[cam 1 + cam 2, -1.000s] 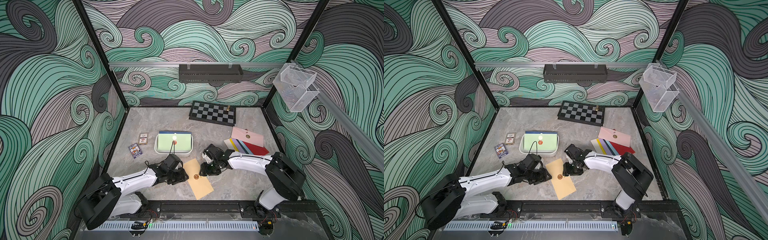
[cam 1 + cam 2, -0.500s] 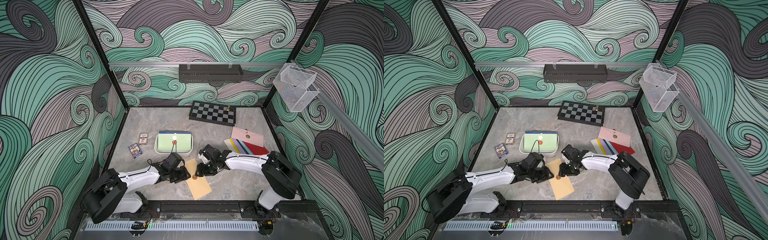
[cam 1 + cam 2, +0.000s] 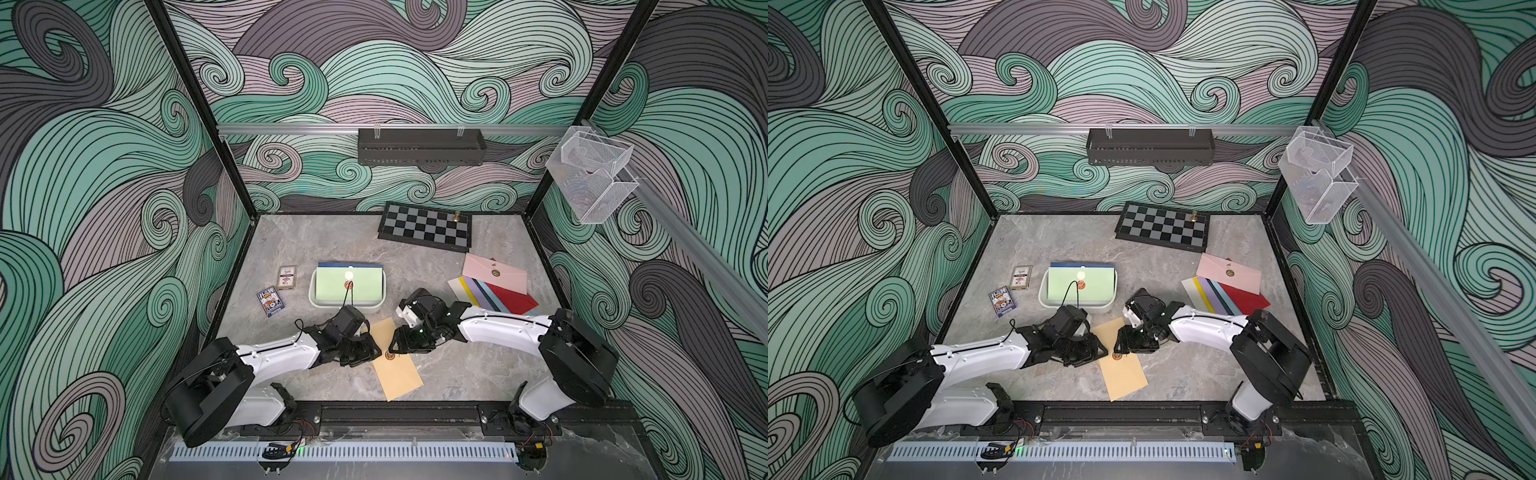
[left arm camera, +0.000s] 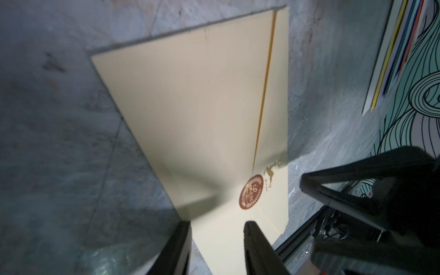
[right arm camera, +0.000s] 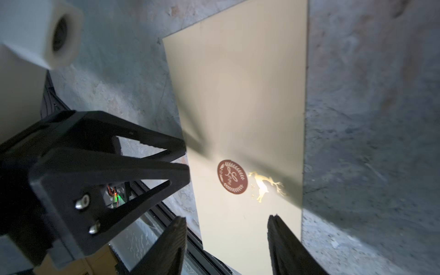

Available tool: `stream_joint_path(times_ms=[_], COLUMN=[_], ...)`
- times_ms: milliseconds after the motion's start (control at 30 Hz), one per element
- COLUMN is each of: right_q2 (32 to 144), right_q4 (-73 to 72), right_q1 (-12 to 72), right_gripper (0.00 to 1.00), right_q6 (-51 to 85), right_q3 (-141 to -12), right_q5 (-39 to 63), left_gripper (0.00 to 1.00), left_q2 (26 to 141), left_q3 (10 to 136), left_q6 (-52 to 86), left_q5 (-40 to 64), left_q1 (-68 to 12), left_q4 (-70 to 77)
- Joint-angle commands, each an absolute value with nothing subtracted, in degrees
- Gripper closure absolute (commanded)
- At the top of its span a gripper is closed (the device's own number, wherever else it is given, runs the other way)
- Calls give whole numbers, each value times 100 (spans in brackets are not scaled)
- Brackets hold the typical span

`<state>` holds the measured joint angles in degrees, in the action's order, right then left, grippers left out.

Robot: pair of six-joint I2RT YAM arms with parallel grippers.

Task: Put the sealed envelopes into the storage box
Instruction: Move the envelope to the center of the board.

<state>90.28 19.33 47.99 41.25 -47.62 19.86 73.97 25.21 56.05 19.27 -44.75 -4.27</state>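
Note:
A peach sealed envelope (image 3: 397,368) (image 3: 1123,370) lies flat on the table near the front, its brown seal sticker (image 4: 251,191) (image 5: 232,177) facing up. My left gripper (image 3: 375,353) (image 4: 217,238) stands open low over the envelope's left edge. My right gripper (image 3: 393,348) (image 5: 226,238) is open over the same envelope from the right, near the seal. The two grippers almost meet. The white storage box (image 3: 345,306) holds a green envelope (image 3: 332,284) over a navy one (image 3: 349,264). A fan of several envelopes (image 3: 490,296) and a pink envelope (image 3: 494,272) lie at the right.
Two playing-card packs (image 3: 286,277) (image 3: 270,301) lie left of the box. A chessboard (image 3: 424,226) with a small piece (image 3: 457,216) sits at the back. A black wall tray (image 3: 419,146) and a clear mesh bin (image 3: 590,174) hang on the walls.
Both grippers have closed in on the peach envelope's seal, the left from the left and the right from the right. The left jaws have narrowed a little. The envelope stays on the table.

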Motion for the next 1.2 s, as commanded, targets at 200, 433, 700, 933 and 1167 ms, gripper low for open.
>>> stream_joint_path(times_ms=[200, 433, 700, 933, 1167], right_q2=[9216, 8822, 7645, 7494, 7785], right_q4=[2285, 2631, 2925, 3008, 2571], right_q1=[3627, 2721, 1515, 1510, 1859], right_gripper=[42, 41, 41, 40, 40], right_q6=[3576, 3271, 3059, 3109, 3444], right_q3=[-4794, -4772, -3944, -3524, -3292], right_q5=[2091, 2058, 1819, 1791, 1757], left_gripper=[64, 63, 59, 49, 50], left_q2=[7370, 9037, 10493, 9800, 9649], left_q3=[2305, 3368, 5601, 5915, 5558], left_q6=[6021, 5968, 5194, 4266, 3914], left_q5=[2215, 2398, 2283, 1687, 1241], left_q1=[-5388, -5640, -5730, -5423, -4708], left_q4=[-119, 555, -441, -1415, -1871])
